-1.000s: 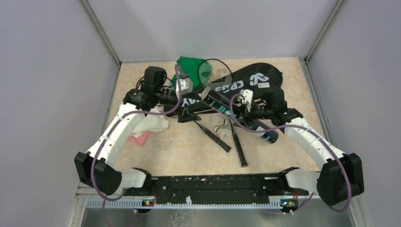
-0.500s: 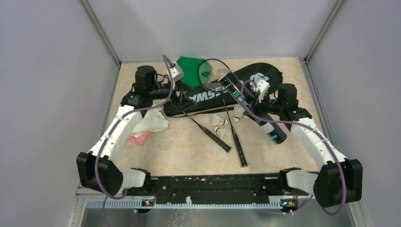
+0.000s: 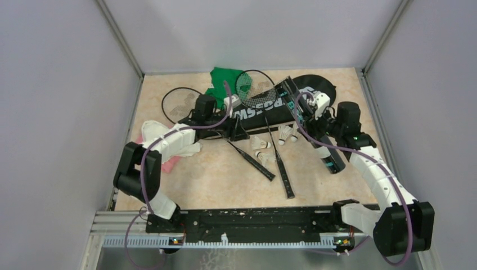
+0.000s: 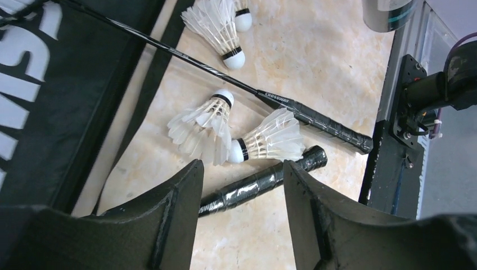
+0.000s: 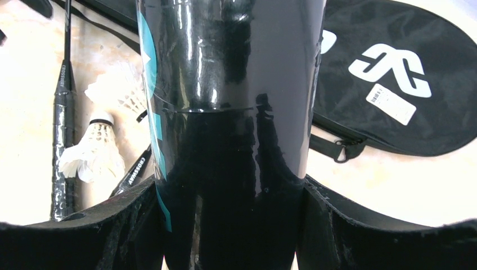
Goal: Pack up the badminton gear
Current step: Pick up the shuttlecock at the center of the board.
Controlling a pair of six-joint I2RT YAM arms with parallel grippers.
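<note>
My right gripper [image 3: 316, 119] is shut on the long black tube with teal lettering [image 3: 329, 154], which slants over the black CROSSWAY bag [image 3: 264, 107]. The right wrist view shows the tube [image 5: 230, 101] clamped between both fingers of the right gripper [image 5: 230, 185]. My left gripper [image 3: 238, 133] is open and empty at the bag's near edge, and in the left wrist view it [image 4: 242, 169] is above a racket handle [image 4: 259, 183]. Two black rackets [image 3: 281, 169] [image 3: 253, 160] lie on the table. Four white shuttlecocks [image 3: 288, 134] [image 3: 260, 143] [image 3: 264, 156] lie between the grippers.
A green cloth [image 3: 222, 83] lies at the back beside the bag. White [image 3: 171, 143] and pink [image 3: 166, 164] cloths lie left, under my left arm. One racket head [image 3: 180, 104] lies left of the bag, the other [image 3: 254, 87] lies on it. Walls enclose the table.
My left arm has folded in and its gripper has moved down toward the bag's near edge. My right gripper has carried the tube a little right and back.
</note>
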